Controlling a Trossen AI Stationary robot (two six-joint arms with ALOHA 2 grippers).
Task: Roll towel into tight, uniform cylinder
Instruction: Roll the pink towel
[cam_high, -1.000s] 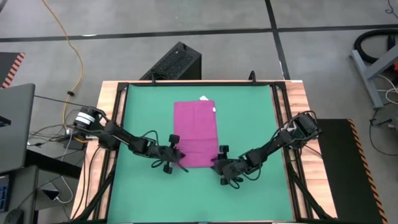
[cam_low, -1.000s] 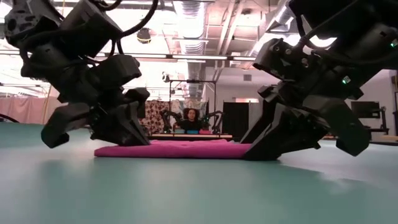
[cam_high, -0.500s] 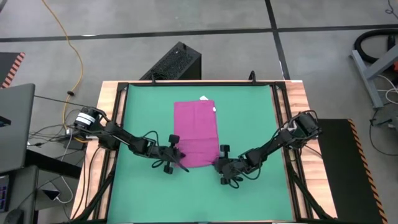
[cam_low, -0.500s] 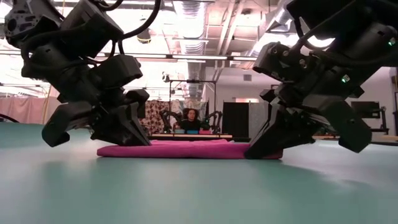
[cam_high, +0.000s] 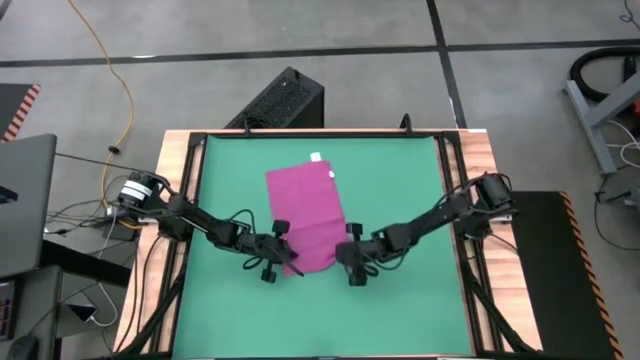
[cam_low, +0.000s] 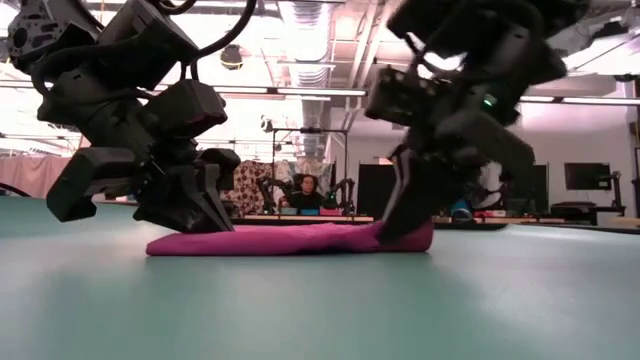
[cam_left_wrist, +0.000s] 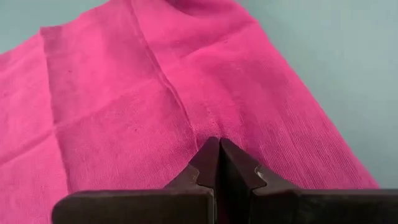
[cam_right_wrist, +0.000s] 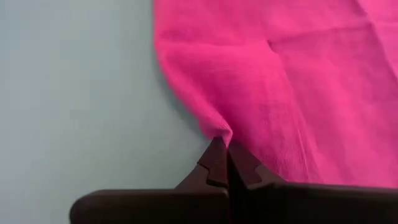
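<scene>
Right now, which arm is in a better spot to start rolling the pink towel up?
Neither clearly: the left gripper and right gripper both pinch the towel at its near corners, jaws shut. Probably the right gripper alone carries its edge in toward the left one next.

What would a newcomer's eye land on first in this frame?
The magenta towel lying slightly askew in the middle of the green mat, its white tag at the far edge. Then the two dark arms meeting at its near edge: the left gripper and right gripper each have their jaws shut on a near corner of the cloth, and at the right gripper's corner it bunches up off the mat.
</scene>
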